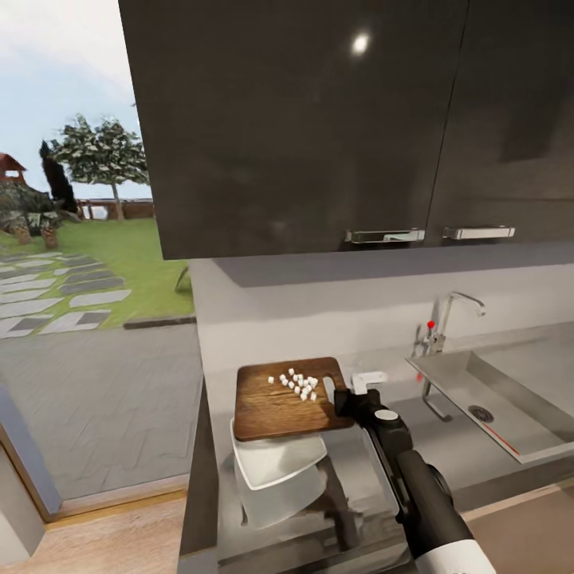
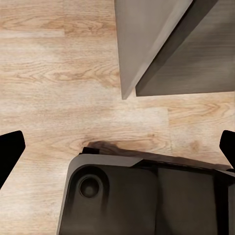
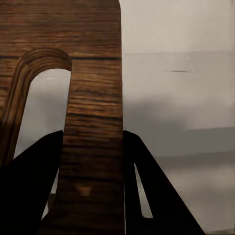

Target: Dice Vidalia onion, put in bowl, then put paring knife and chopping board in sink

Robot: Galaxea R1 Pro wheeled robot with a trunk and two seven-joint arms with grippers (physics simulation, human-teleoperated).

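The dark brown chopping board (image 1: 279, 399) hangs over the far part of the white square bowl (image 1: 279, 466) on the grey countertop (image 1: 414, 430). Tiny white cubes of diced onion (image 1: 297, 383) lie around the board's middle, toward its far edge. My right gripper (image 1: 339, 395) is shut on the board's right end. In the right wrist view its black fingers (image 3: 29, 186) clamp the strip of board (image 3: 93, 98) beside the handle slot (image 3: 41, 112). The left gripper (image 2: 120, 147) is open over the wooden floor. The paring knife and the whole onion are out of view.
The steel sink (image 1: 510, 399) with its chrome tap (image 1: 450, 315) and red-tipped knob (image 1: 430, 324) lies to the right. Dark wall cabinets (image 1: 319, 119) hang overhead. A window to a garden (image 1: 80, 239) is at the left. My own dark base (image 2: 147, 196) sits below the left gripper.
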